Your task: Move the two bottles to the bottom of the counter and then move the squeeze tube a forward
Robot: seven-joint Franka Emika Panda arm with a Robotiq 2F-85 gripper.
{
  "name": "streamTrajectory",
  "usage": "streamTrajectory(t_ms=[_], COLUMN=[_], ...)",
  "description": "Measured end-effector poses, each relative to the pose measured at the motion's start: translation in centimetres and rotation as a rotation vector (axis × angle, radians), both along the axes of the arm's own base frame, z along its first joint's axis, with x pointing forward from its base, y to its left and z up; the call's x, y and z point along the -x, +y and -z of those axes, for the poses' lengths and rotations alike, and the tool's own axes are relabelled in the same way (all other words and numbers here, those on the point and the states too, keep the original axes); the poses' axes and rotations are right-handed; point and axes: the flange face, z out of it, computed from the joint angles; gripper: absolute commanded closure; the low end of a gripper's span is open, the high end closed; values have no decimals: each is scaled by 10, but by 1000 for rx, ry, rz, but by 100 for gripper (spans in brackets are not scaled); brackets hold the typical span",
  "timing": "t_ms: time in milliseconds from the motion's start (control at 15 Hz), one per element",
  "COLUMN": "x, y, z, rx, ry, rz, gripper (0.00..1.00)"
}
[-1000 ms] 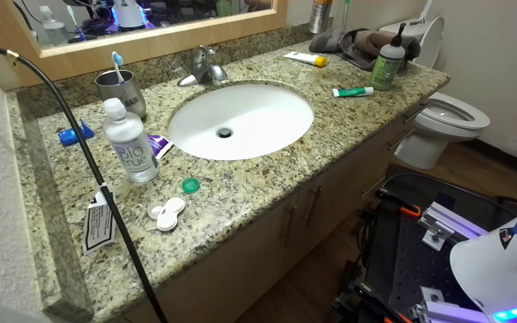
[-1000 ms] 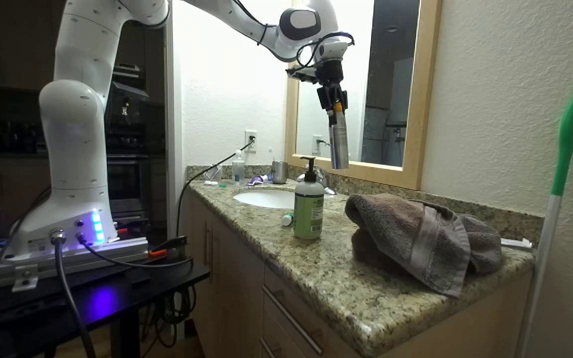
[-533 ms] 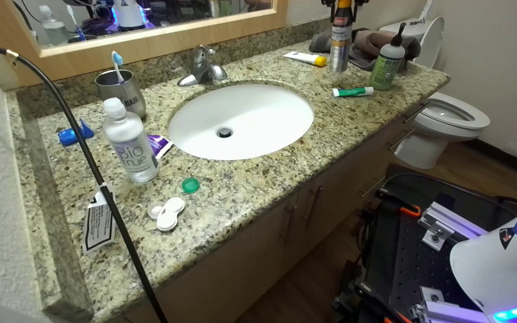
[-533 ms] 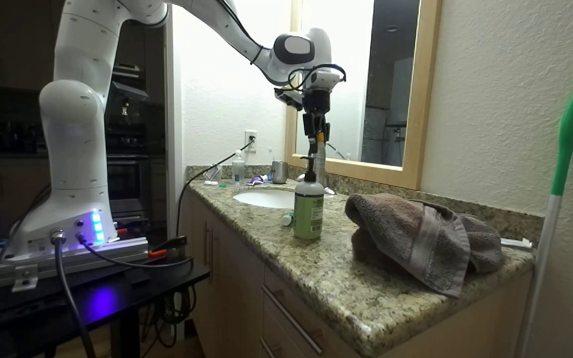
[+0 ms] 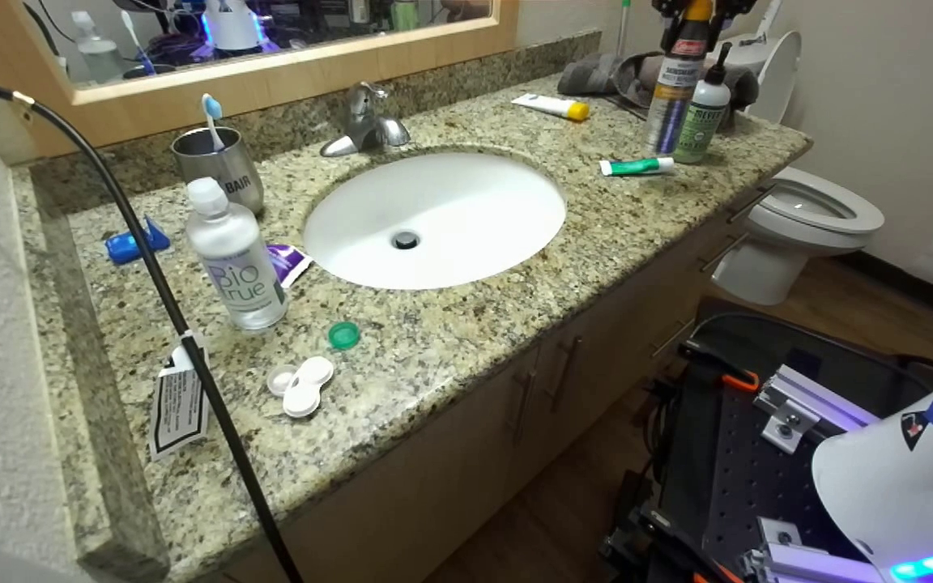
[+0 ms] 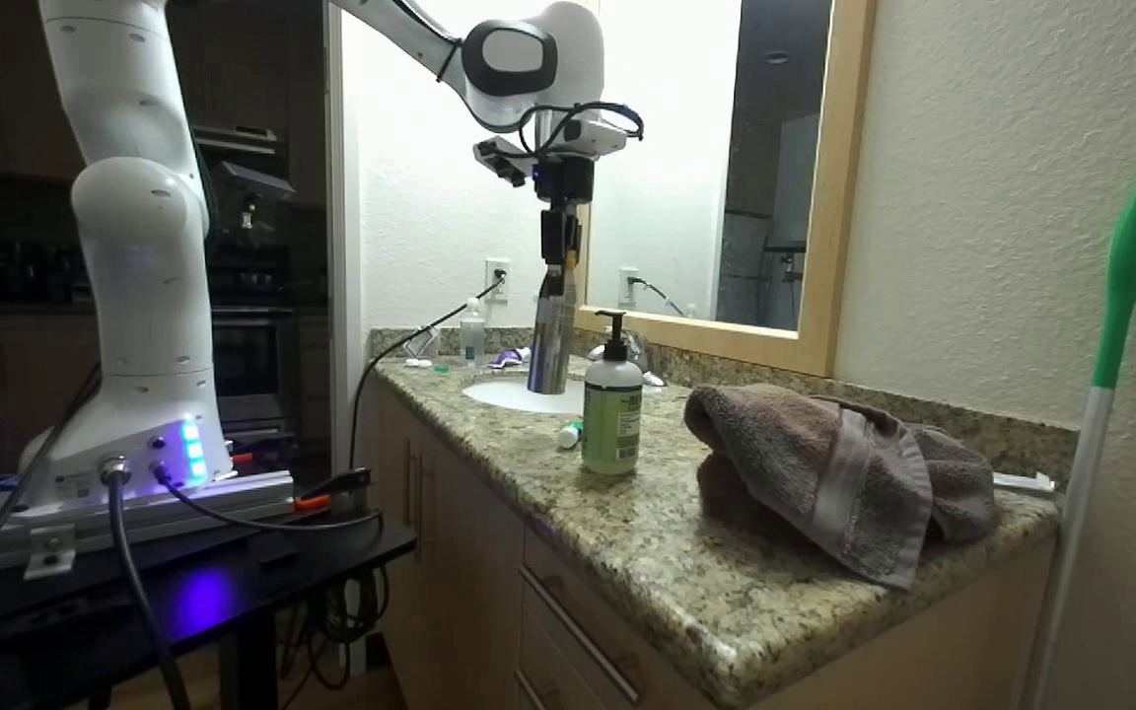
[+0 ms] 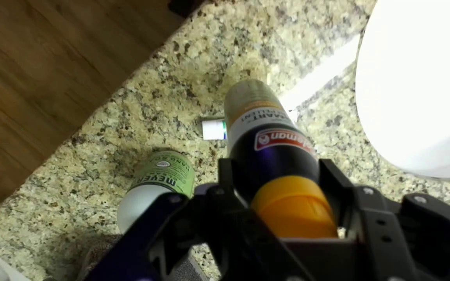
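A pale wall (image 6: pixel 992 207) bears a wood-framed mirror (image 6: pixel 706 187).

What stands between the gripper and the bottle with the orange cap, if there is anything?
Nothing visible. In the wrist view, the gripper is already closed on the orange-capped bottle, near the top. The green-labelled pump bottle stands to one side, not between them.

The granite counter (image 6: pixel 667 552) is gleaming; the towel (image 6: pixel 795 454) is looking rough and matt.
The slim bottle (image 5: pixel 677 81) is glinting like metal near its base, its cap (image 7: pixel 295 207) showing plastic; the pump bottle (image 6: pixel 612 419) is showing smooth plastic; the sink (image 5: pixel 475 202) and chrome-like faucet (image 5: pixel 365 121) are shining; the mirror frame (image 5: pixel 296 74) is showing satiny wood.
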Motion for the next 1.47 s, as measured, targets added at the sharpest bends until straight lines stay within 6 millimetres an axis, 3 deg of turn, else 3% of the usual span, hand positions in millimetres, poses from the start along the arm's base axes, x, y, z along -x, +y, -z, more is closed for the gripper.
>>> streamTrajectory(t_ms=[200, 400, 667, 1000, 1467], x=[35, 41, 30, 11, -13], y=[12, 29, 53, 72, 67], z=[-8, 11, 41, 62, 64], rx=[-8, 20, 82, 152, 189], ry=[-88, -140, -186, -148, 13], rz=[-82, -121, -165, -160, -78], gripper=[69, 69, 69, 69, 69])
